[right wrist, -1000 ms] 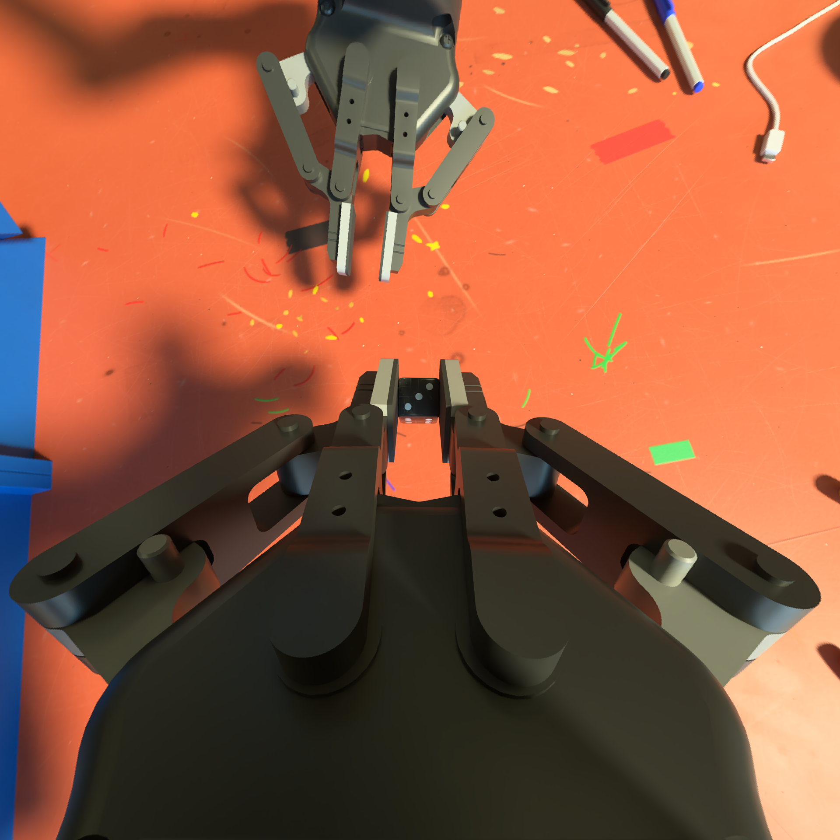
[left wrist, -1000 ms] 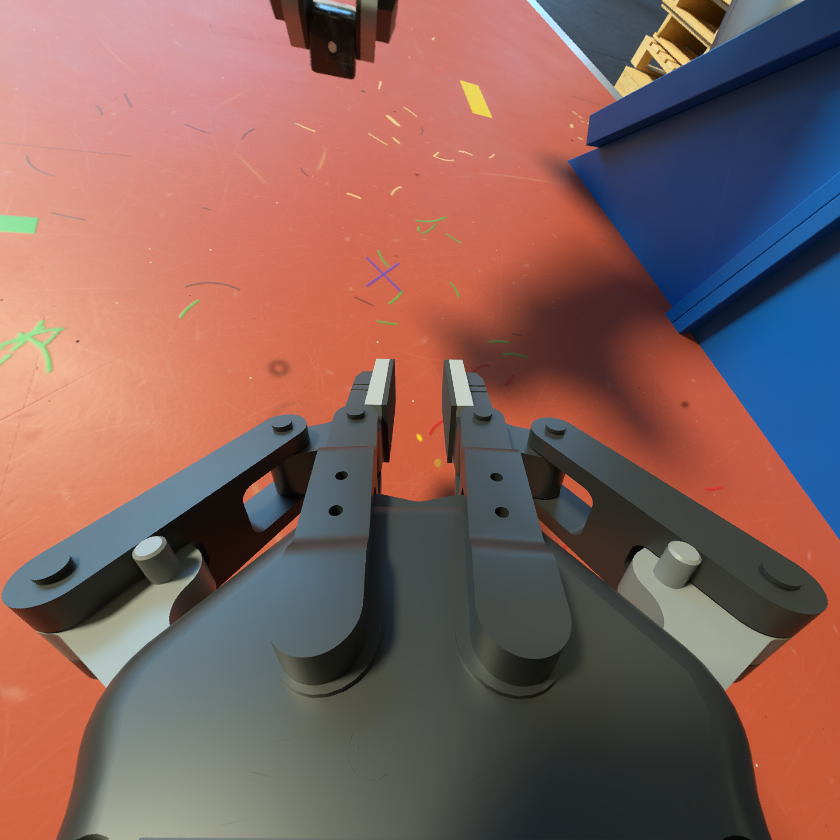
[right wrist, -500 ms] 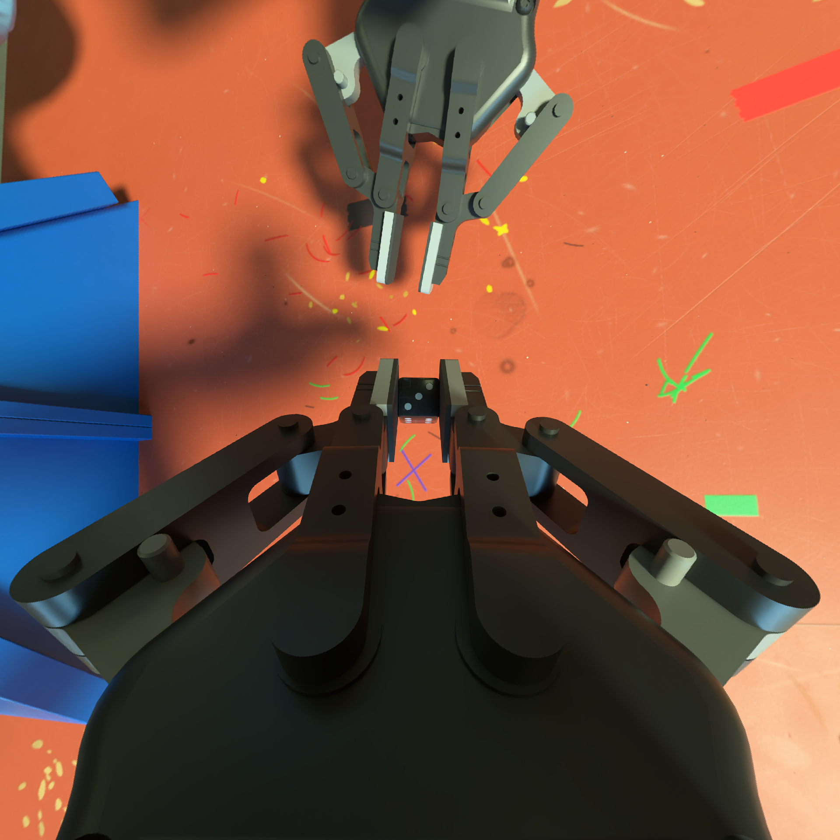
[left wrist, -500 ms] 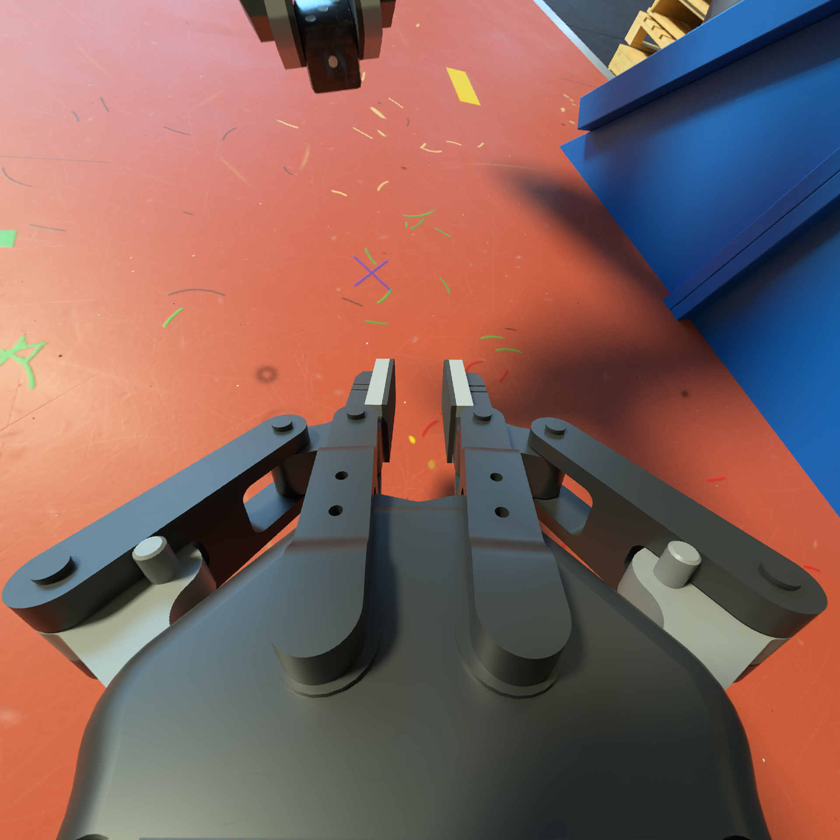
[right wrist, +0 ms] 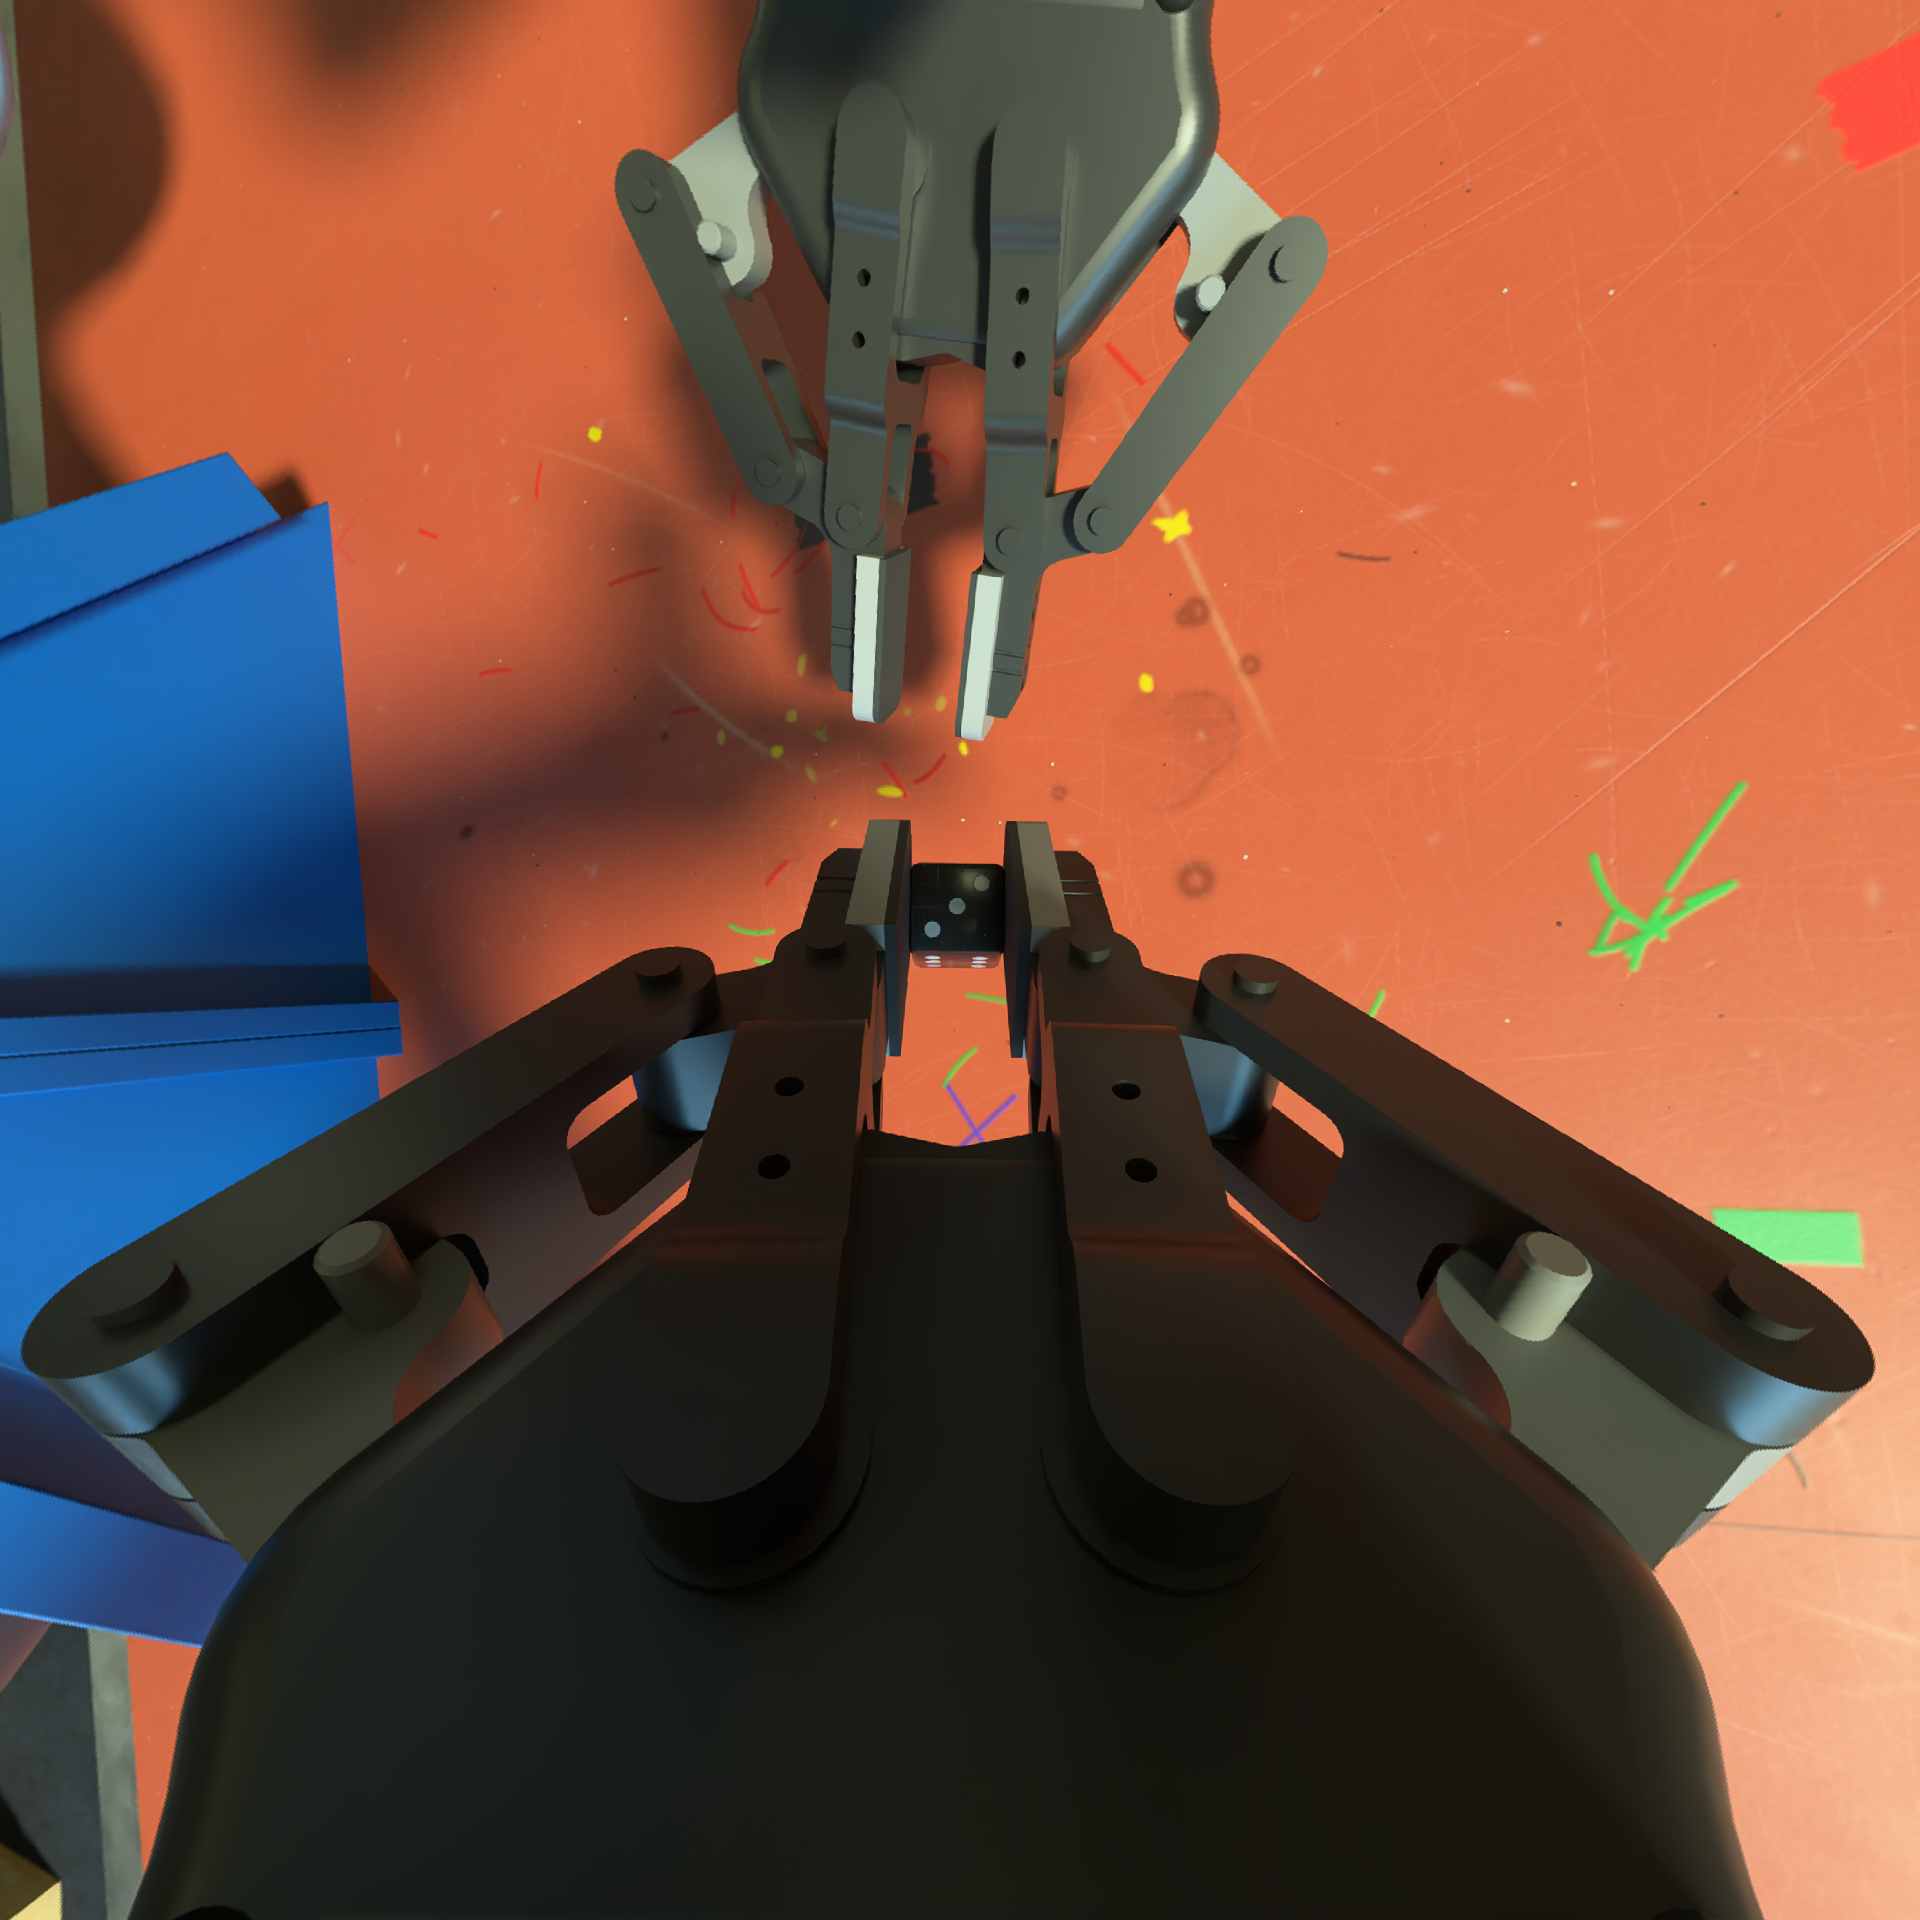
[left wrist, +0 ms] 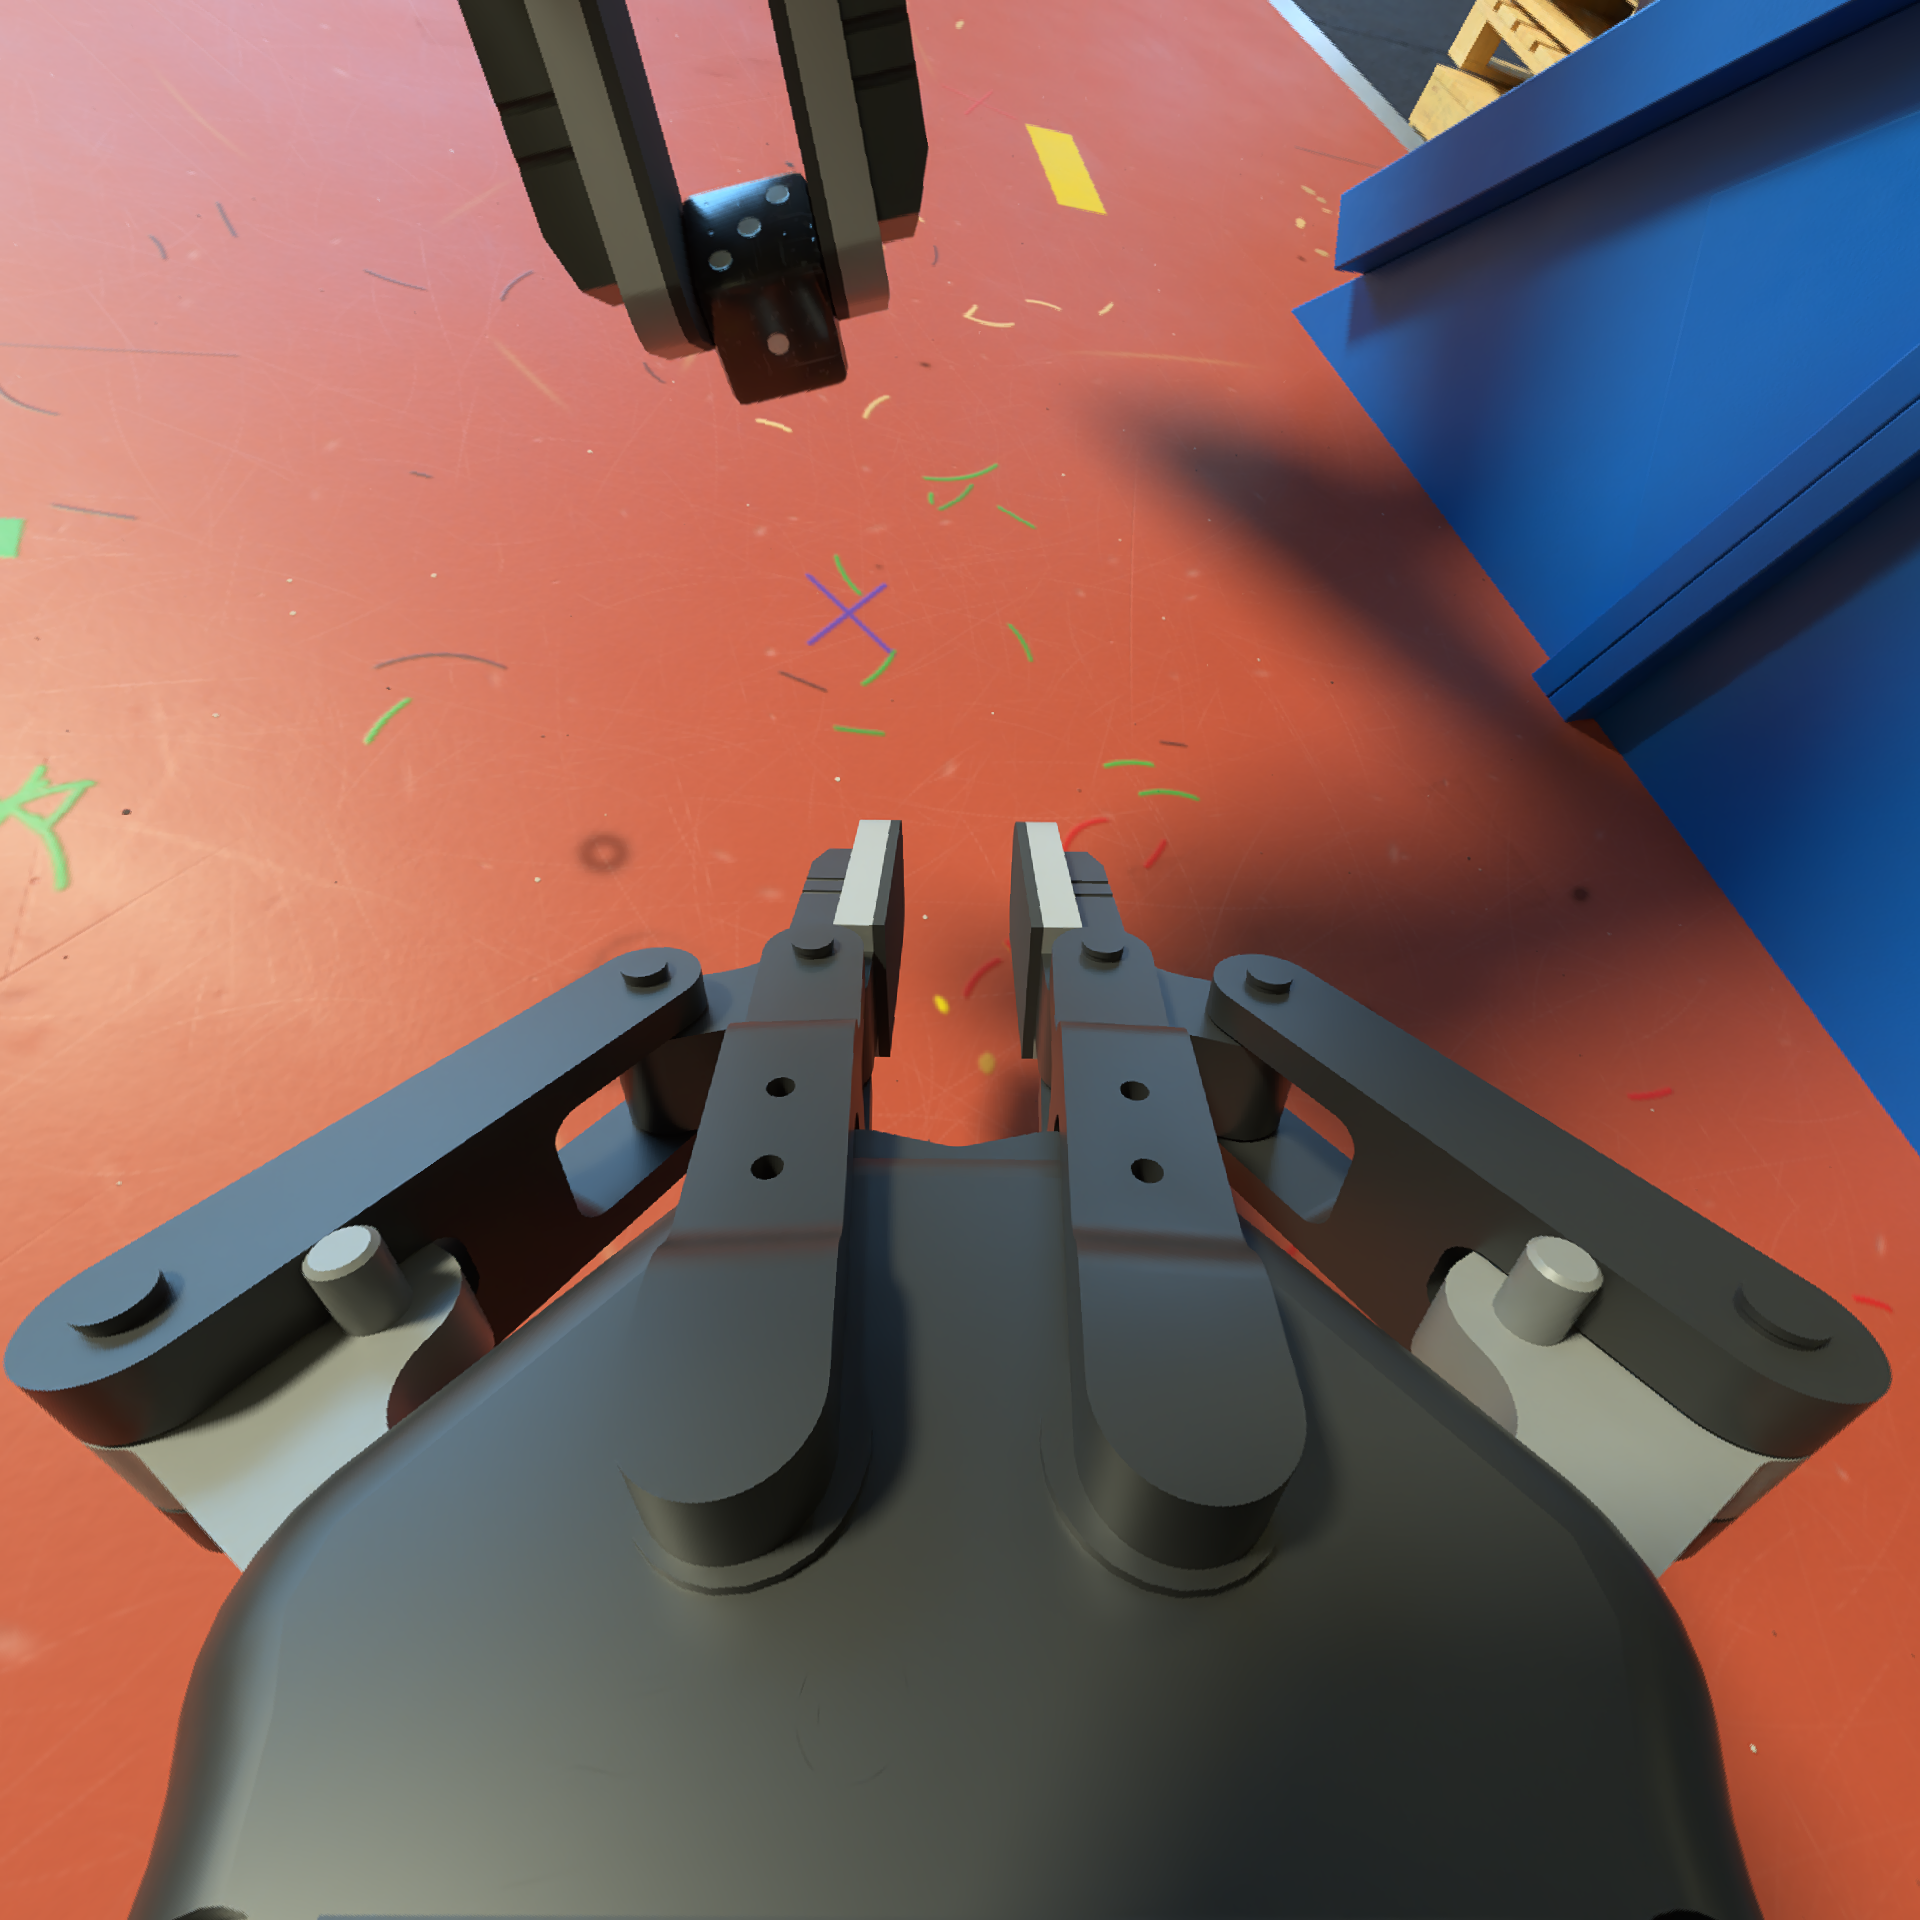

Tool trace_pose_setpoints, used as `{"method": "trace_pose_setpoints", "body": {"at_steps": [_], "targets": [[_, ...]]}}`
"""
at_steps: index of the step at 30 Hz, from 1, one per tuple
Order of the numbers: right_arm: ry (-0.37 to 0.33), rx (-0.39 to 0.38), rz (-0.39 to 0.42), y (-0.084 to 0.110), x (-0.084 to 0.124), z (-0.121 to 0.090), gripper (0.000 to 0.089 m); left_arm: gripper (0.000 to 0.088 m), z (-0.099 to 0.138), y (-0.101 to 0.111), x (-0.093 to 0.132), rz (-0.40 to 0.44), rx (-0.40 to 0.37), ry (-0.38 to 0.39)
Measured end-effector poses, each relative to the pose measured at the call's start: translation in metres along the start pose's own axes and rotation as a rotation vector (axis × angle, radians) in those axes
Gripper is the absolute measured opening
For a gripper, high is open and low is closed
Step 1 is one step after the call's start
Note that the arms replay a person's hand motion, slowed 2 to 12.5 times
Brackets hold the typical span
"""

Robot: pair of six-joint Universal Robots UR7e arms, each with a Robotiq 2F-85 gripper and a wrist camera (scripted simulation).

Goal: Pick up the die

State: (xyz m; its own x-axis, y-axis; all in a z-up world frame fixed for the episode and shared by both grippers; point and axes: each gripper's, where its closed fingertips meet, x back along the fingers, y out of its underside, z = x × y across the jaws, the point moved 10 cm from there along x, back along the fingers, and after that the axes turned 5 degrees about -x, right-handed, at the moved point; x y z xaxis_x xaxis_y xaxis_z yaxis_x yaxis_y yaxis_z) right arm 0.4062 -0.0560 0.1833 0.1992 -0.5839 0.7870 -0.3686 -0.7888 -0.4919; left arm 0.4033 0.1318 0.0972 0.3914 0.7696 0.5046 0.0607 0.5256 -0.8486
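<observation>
The die point(right wrist: 956, 909) is a small black cube with pale pips. My right gripper point(right wrist: 958, 836) is shut on it, one pad on each side, and holds it above the red table point(right wrist: 1455, 623). In the left wrist view the die point(left wrist: 764, 270) shows between the right gripper's fingers point(left wrist: 644, 260) at the top. My left gripper point(left wrist: 956, 836) is open with a narrow gap and holds nothing. It faces the right gripper tip to tip, a short way apart, and also shows in the right wrist view point(right wrist: 925, 722).
A blue box point(left wrist: 1662, 416) stands along one table side, to the left in the right wrist view point(right wrist: 156, 779). Wooden pallets point(left wrist: 1496, 52) lie beyond it. Flat tape patches, yellow point(left wrist: 1062, 166) and green point(right wrist: 1787, 1236), and a purple cross point(left wrist: 847, 613) mark the table.
The right gripper, still holding the die, has moved closer to the left gripper; each looks larger in the other's view. The left gripper's finger gap is unchanged.
</observation>
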Motion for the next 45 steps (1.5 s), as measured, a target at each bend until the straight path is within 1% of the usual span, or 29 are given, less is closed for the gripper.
{"method": "trace_pose_setpoints", "body": {"at_steps": [8, 19, 31, 34, 38, 45], "targets": [[0.001, -0.031, -0.017, 0.002, -0.005, 0.0, 0.0159, 0.0188, -0.001, -0.001, 0.0, 0.001, 0.006, -0.002], [0.018, -0.043, -0.05, 0.004, -0.004, -0.001, 0.0159, 0.0188, 0.0, 0.0, -0.003, -0.023, 0.004, -0.012], [0.026, -0.054, -0.07, 0.002, -0.009, -0.003, 0.0159, 0.0188, 0.0, 0.0, -0.005, -0.046, 0.004, -0.023], [0.029, -0.056, -0.057, 0.003, -0.009, -0.002, 0.0159, 0.0188, -0.001, 0.0, -0.005, -0.047, 0.009, -0.028], [0.024, -0.069, -0.02, 0.005, -0.01, -0.002, 0.0159, 0.0188, -0.002, 0.0, -0.005, -0.052, 0.022, -0.033], [0.011, -0.1, 0.041, 0.015, -0.016, 0.001, 0.0159, 0.0187, -0.003, 0.002, -0.006, -0.084, 0.042, -0.051]]}}
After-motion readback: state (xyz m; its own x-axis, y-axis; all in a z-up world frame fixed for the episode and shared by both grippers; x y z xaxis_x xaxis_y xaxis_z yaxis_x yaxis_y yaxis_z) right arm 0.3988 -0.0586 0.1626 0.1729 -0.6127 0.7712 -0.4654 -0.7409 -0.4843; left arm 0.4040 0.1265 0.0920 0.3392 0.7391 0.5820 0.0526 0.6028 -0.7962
